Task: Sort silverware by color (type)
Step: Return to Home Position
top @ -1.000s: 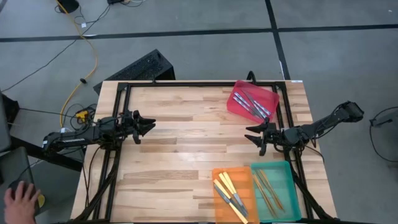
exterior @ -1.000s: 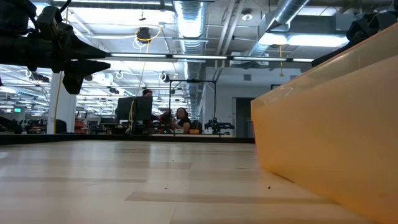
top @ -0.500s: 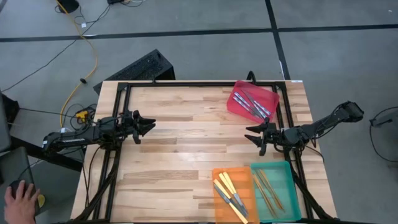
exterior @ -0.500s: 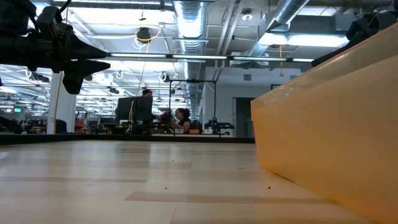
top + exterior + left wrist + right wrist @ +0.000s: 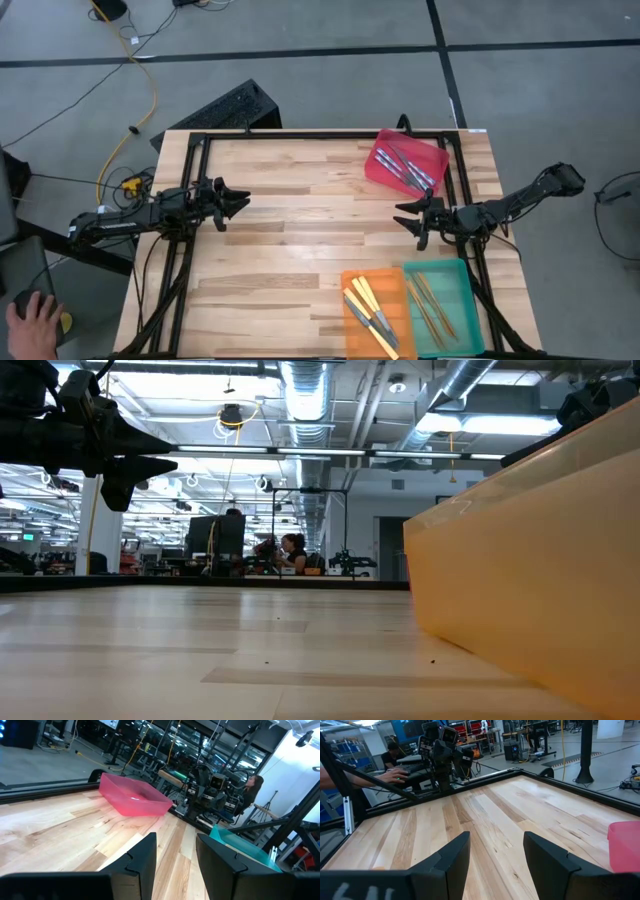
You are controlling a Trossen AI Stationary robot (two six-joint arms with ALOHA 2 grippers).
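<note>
The silverware lies sorted in three trays in the high view. The red tray (image 5: 408, 162) at the far right holds silver and light-blue utensils (image 5: 403, 166). The orange tray (image 5: 374, 312) at the near edge holds yellow-handled ones (image 5: 369, 305). Tan wooden ones (image 5: 431, 303) lie in the teal tray (image 5: 441, 306). My left gripper (image 5: 240, 201) hovers open over the table's left side. My right gripper (image 5: 405, 215) hovers open at the right, between the red tray and the near trays. Neither holds anything.
A black frame rail (image 5: 320, 135) runs along the table's far edge and down both sides. Bare wood (image 5: 310, 220) spans the middle between the grippers. A person's hand (image 5: 30, 322) rests beyond the table's left near corner. In the low view the orange tray's wall (image 5: 540, 550) fills the right.
</note>
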